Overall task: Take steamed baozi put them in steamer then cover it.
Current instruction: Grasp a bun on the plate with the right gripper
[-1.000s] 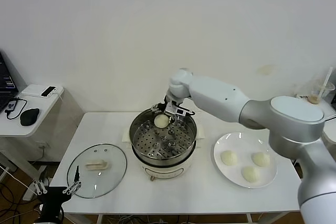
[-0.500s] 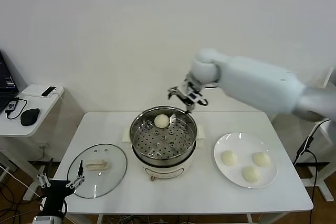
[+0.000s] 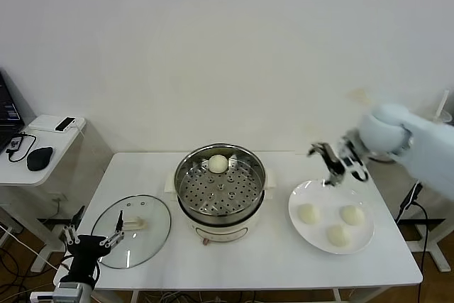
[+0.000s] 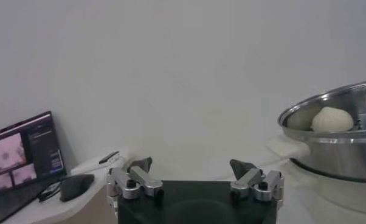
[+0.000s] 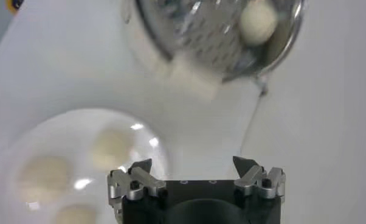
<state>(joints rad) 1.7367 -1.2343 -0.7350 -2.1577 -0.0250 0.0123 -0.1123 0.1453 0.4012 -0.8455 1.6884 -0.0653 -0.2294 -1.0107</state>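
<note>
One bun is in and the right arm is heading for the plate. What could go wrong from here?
1. The three baozi on the plate lie close together; the open right gripper could nudge a neighbour while closing on one.
2. The bun in the steamer sits at the far rim; later buns need the bare tray, or they may press against it.
3. The glass lid lies near the table's front left edge, by the open left gripper; a clumsy pickup could push it off.

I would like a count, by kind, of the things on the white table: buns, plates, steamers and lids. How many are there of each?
Round cream-white buns: 4 (one in the steamer, three on the plate)
Flat white round plate: 1
Round shiny steel steamer on a cream base: 1
Round glass lid with a cream handle: 1
Total: 7
</note>
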